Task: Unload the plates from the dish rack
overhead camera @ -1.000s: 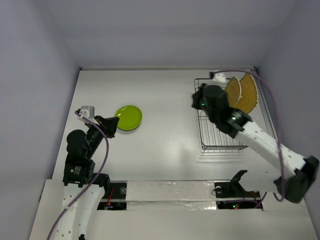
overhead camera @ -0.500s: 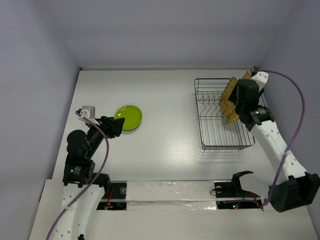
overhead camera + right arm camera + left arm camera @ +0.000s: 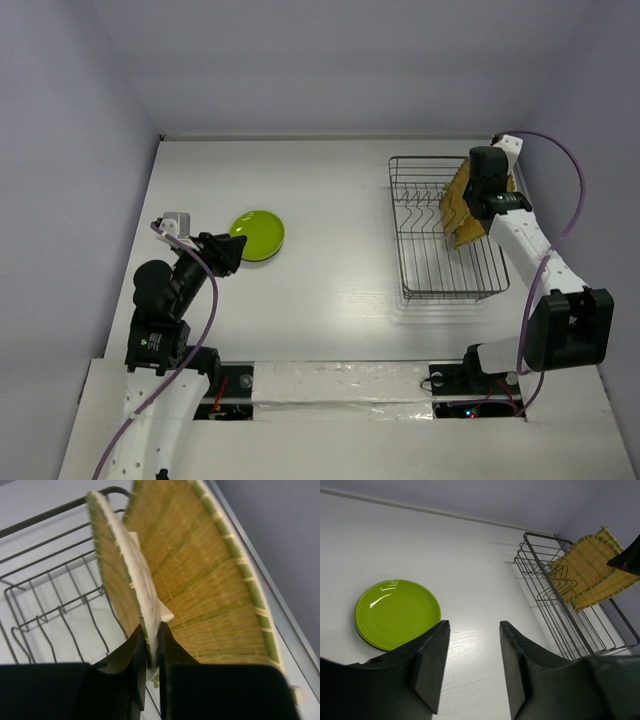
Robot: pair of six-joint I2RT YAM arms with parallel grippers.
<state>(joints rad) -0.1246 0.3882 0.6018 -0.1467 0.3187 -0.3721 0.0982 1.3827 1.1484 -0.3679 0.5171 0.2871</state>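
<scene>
Currently right jaws pinch front bamboo plate [image 3: 119, 575]; second plate [image 3: 210, 580] behind; left jaws spread.

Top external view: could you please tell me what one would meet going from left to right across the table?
left gripper → green plate → dish rack (its bare left part) → woven plates standing at its right side

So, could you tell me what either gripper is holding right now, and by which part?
The right gripper pinches the rim of one woven plate standing in the dish rack; the left gripper is open and holds nothing.
</scene>
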